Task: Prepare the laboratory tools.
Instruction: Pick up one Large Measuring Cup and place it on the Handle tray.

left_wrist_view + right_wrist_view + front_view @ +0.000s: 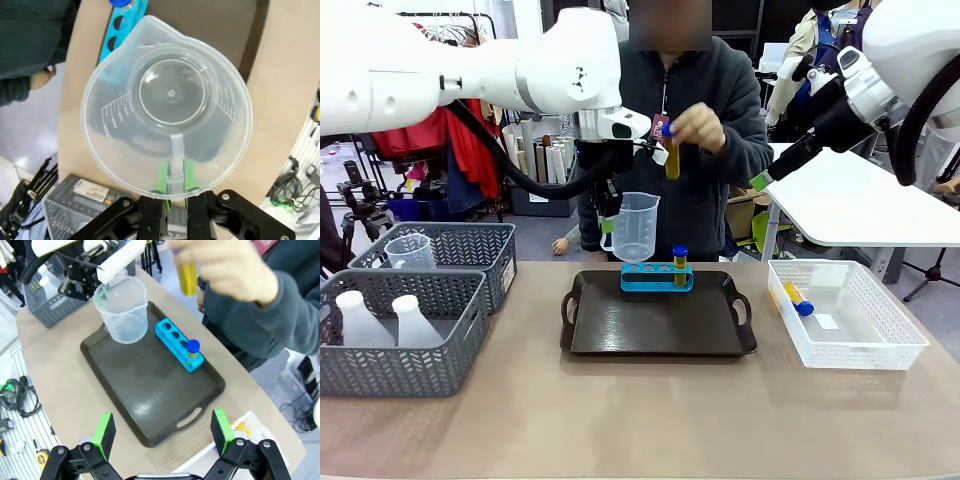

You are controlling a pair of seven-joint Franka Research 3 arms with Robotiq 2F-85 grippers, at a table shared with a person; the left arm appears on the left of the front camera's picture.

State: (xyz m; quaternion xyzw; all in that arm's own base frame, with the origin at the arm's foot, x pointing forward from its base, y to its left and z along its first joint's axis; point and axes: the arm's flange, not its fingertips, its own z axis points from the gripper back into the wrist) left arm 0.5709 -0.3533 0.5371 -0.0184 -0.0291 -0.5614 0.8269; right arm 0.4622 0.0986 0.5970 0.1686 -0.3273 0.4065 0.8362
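Over the tan table (620, 420) and its dark tray (620, 335), my left gripper (175, 179) pinches the clear beaker (636, 225) by its thin handle (176, 152) (light, slick plastic, probably flexes, so the handle is the safe hold). My right gripper (162, 427) hangs wide, empty.

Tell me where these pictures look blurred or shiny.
Right wrist view: the person's hand and its yellow tube are smeared by motion. Left wrist view: the beaker is sharp and evenly lit. Front view: the tray carries a soft sheen.
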